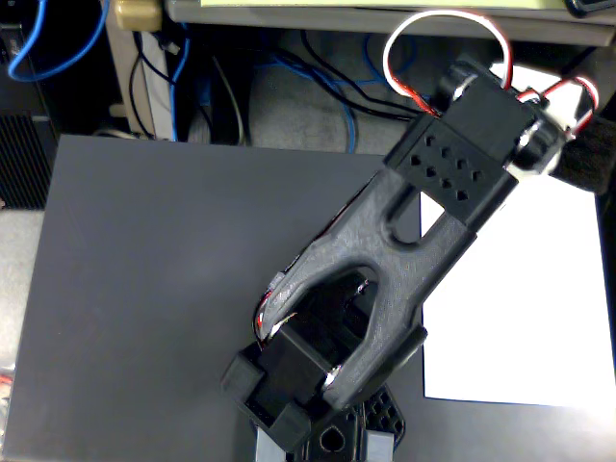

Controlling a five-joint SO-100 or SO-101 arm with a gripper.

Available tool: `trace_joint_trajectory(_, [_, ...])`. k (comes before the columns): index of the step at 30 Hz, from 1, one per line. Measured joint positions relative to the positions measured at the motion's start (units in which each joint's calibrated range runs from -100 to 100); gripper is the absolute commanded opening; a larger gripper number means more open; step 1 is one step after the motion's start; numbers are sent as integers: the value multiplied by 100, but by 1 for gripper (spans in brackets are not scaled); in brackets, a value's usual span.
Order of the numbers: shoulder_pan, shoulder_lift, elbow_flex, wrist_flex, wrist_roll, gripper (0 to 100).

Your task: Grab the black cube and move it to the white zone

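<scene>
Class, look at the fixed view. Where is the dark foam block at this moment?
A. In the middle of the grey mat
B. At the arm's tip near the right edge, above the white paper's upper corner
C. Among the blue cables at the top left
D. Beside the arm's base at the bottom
B: the black cube shows at the right edge by the claw, at the top corner of the white zone; the mat is bare.

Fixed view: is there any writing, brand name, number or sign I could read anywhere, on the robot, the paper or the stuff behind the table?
None can be read.
Black arm: only a pattern of small holes, no lettering.
White paper: blank.
Dark table: bare, no marks.
Hand and black foam block at the right edge: too blurred to show any text.
</scene>
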Motion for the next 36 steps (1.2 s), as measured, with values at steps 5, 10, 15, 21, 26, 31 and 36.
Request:
trace_joint_trajectory(5, [162,0,73,0,37,1])
trace_joint_trajectory(10, [162,416,37,128,47,1])
trace_joint_trajectory(15, [-236,-266,-512,1070,31,1])
trace_joint_trajectory(21, [7,-1531,-521,1532,-178,2])
trace_joint_trajectory(26, [724,-333,-567,976,-178,2])
trace_joint_trajectory(31, [746,1432,-567,86,-178,2])
trace_joint_trajectory(36, [753,2680,-567,-359,-178,2])
